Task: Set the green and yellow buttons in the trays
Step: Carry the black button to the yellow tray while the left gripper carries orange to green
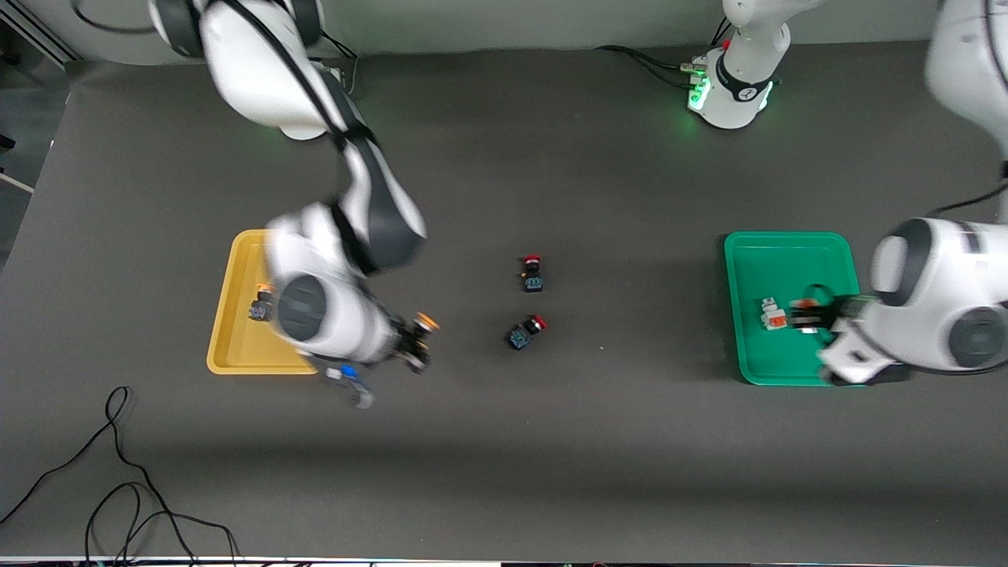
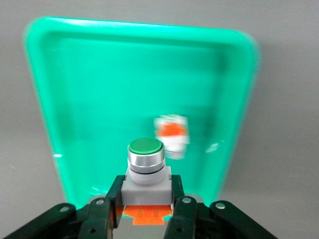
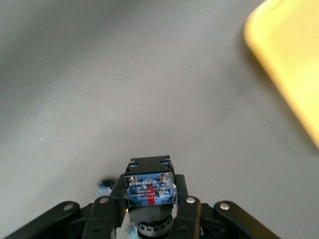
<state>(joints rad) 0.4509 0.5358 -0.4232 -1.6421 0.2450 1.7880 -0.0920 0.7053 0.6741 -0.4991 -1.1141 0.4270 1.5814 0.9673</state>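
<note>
My left gripper [image 1: 811, 316] is over the green tray [image 1: 756, 260], shut on a white-grey button with a green cap and an orange block [image 2: 145, 169]. My left gripper [image 2: 147, 191] grips its white body from both sides. A second white-grey button [image 1: 773, 313] lies in the green tray and shows blurred in the left wrist view [image 2: 172, 133]. My right gripper [image 1: 416, 345] is over the bare table beside the yellow tray [image 1: 228, 346], shut on a black button with a blue base [image 3: 149, 188] and an orange-yellow cap [image 1: 427, 321]. Another such button [image 1: 260, 303] lies in the yellow tray.
Two black red-capped switches [image 1: 533, 273] [image 1: 525, 332] lie on the dark table mat mid-table between the trays. Loose black cables [image 1: 118, 472] lie near the front camera at the right arm's end. A corner of the yellow tray [image 3: 289, 64] shows in the right wrist view.
</note>
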